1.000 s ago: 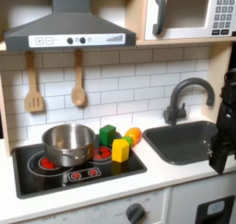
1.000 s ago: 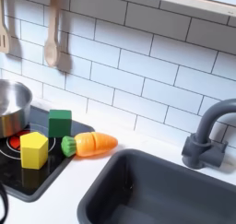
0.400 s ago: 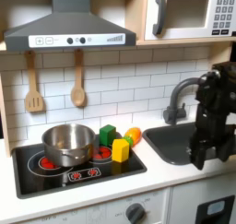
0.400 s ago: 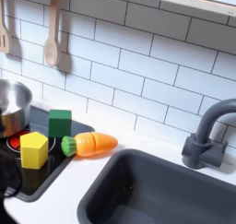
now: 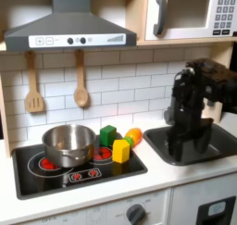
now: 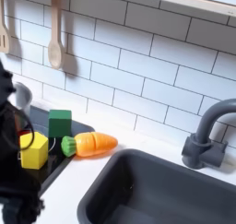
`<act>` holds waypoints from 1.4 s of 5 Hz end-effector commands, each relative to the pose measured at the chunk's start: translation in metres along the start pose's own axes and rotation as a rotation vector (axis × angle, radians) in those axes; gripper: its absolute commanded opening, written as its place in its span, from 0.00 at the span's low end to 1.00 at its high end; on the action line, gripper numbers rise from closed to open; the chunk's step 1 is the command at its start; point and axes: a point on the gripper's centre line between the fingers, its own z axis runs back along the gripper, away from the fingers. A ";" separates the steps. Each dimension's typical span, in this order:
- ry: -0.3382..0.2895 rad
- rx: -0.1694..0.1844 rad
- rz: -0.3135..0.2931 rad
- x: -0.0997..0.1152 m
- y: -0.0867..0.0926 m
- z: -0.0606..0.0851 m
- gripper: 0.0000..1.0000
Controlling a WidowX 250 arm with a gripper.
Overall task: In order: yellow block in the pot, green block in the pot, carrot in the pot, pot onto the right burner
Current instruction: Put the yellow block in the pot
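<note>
Arm with gripper (image 5: 181, 145), jaw state indiscernible, in front of the sink (image 5: 197, 147); yellow block (image 5: 121, 151), green block (image 5: 109, 135) and carrot (image 5: 134, 135) beside the pot (image 5: 68, 143).

It was a toy play kitchen: white subway-tile wall (image 5: 120, 81), a grey range hood (image 5: 65, 30) over a black cooktop (image 5: 79, 173), wooden spoons (image 5: 79, 81) hung on the tiles, a microwave (image 5: 190, 14), and a dark sink (image 6: 157, 186) with faucet (image 6: 207, 135).
</note>
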 end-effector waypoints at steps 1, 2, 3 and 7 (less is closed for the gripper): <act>0.011 0.024 0.078 0.036 0.031 -0.013 1.00; 0.023 0.027 0.065 0.050 0.034 -0.025 1.00; 0.047 0.048 0.071 0.065 0.035 -0.040 1.00; 0.082 0.065 0.173 0.117 0.052 -0.054 1.00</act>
